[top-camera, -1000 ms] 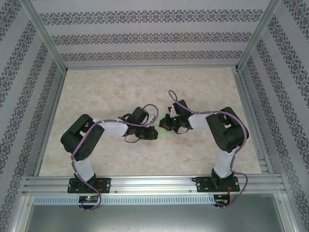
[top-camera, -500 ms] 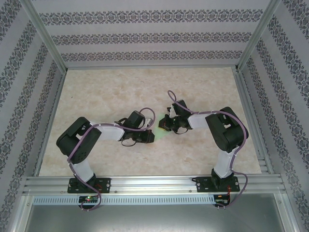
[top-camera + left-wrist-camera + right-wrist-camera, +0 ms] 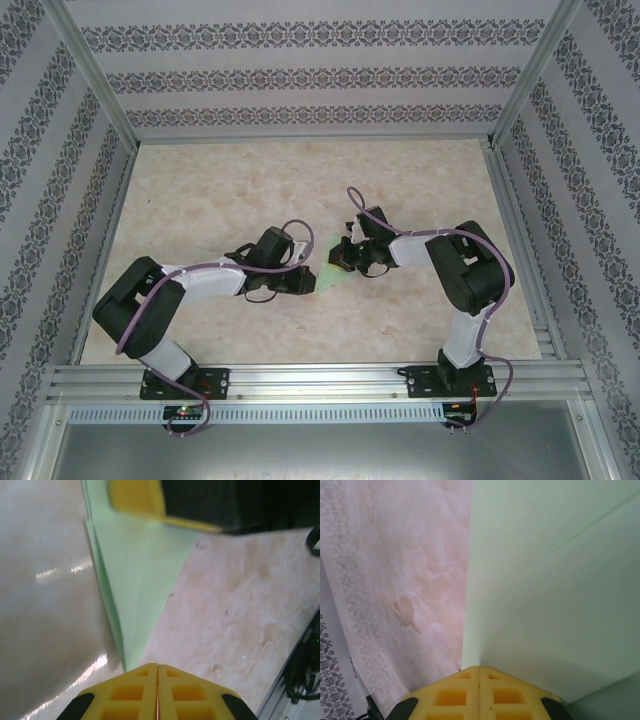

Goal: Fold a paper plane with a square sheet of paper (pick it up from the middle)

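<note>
Left end effector (image 3: 157,667) pulled back a bit, fingers clenched, just at plane (image 3: 140,580) tip. More green shows on table (image 3: 250,180). Right end effector (image 3: 479,669) clenched at plane's wide end. Probably smoothing crease.

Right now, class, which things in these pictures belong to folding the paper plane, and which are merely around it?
Belong to the job: paper plane; left gripper; right gripper.
Merely around: table; patterned walls; metal frame.
</note>
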